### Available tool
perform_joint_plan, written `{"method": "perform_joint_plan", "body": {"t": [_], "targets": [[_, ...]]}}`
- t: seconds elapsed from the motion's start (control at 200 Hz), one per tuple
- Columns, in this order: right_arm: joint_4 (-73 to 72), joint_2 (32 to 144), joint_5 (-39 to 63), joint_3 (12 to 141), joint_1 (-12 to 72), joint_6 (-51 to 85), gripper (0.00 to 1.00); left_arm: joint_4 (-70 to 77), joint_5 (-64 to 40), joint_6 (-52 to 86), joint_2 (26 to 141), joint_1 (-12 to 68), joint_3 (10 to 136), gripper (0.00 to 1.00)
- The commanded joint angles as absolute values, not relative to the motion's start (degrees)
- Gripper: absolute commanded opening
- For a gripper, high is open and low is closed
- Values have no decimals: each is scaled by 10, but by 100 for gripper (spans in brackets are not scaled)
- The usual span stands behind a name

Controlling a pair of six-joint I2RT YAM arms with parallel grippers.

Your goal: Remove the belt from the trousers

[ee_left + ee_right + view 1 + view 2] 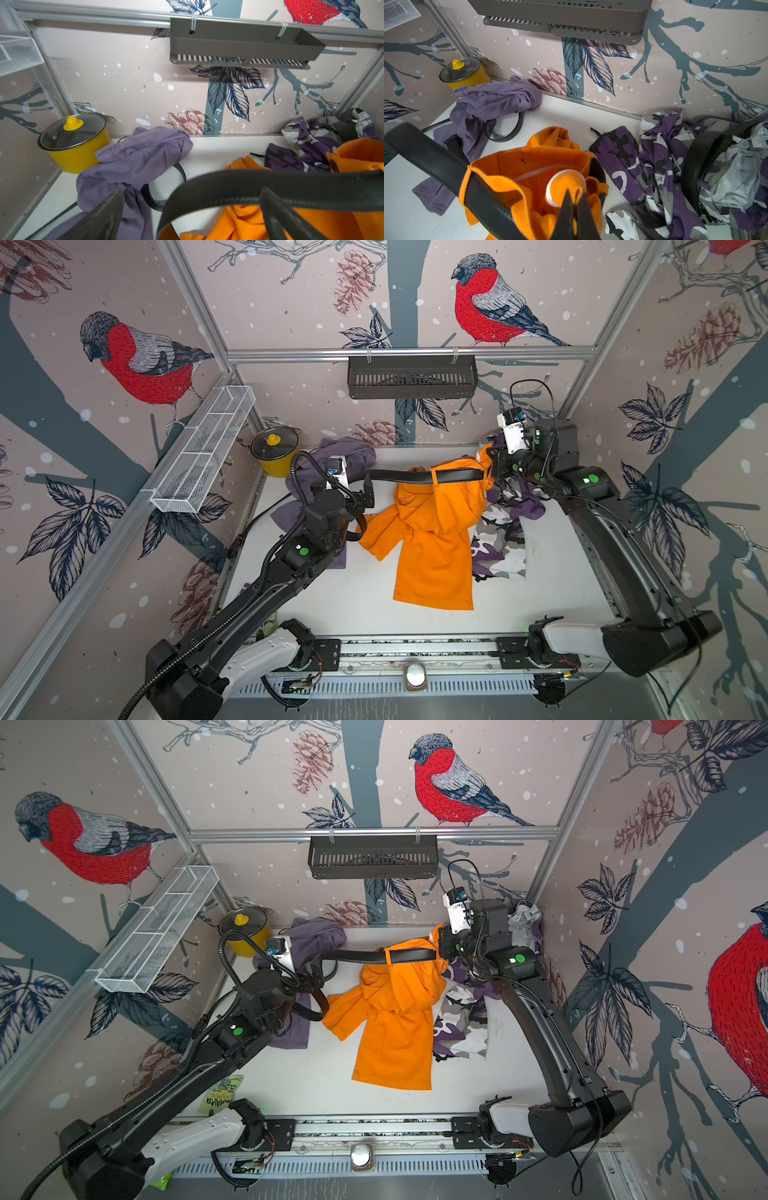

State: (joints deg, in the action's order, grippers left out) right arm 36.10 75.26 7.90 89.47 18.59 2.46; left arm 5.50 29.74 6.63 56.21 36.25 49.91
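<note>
Belt [415, 476] runs as a dark, level band across the middle of both top views, from the left gripper [368, 494] at centre-left to the orange trousers [436, 539] at centre-right. There it passes under an orange loop [434, 477] at the waistband. Its free end curls down below the left wrist. I cannot make out a buckle.

The right gripper [575, 199], at the lower middle of its wrist view, is pinched tight on a bunched fold of orange waistband and holds that edge up off the white table [353, 601]. The legs hang limp below it. The left gripper [193, 190] stands fully spread, a dark finger on either side of the strap at the bottom of its wrist view. The strap lies between them but is not clamped.

The belt looks like smooth leather or imitation leather. It seems stiff enough to keep a curve and bridge the gap unsupported, fairly light, and probably a little slick. The trousers are soft and will likely bunch and drag along with it unless they are anchored. The best hold seems to be flat across the strap's width on the free stretch left of the loop, pulling along its length, away from the clamped waistband.

Purple trousers [332, 464] and camouflage trousers [503, 531] lie nearby, each with its own dark belt.
</note>
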Motion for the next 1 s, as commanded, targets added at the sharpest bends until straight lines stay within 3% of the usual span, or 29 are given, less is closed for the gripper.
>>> {"method": "perform_joint_plan", "body": {"t": [0.0,0.195,0.52,0.735,0.996], "targets": [[333,749,71,897,187,26,0,90,296,-1,556,379,509,100],[338,751,71,900,187,28,0,95,324,-127,608,493,564,100],[336,750,75,897,187,32,0,147,285,-277,723,538,582,100],[332,750,77,891,186,33,0,138,237,-315,702,568,562,100],[329,758,85,894,181,31,0,96,219,-261,677,598,549,100]]}}
